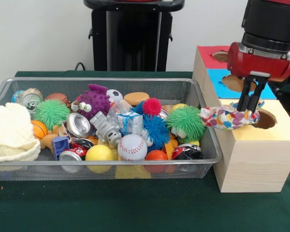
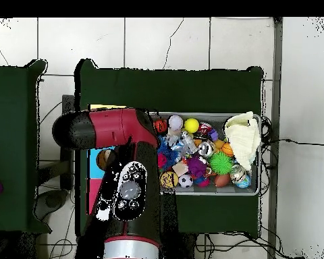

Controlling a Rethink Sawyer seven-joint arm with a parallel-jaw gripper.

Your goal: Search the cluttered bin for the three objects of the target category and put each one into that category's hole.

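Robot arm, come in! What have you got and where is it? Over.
Gripper shut on dotted cloth piece. Cloth hangs beside the yellow-topped hole, not yet in. Nothing blocking the hole.

bin [image 1: 203, 99] left of box [image 1: 256, 159] | cloth [image 1: 228, 117] over box edge, beside hole [image 1: 266, 119]

Beside the silver mesh bin [image 1: 203, 159], a pale cloth [image 1: 227, 117] with multicolour dots is held by the gripper above the box's yellow top [image 1: 280, 126]; blue top [image 1: 217, 83] and red top [image 1: 208, 56] lie behind.
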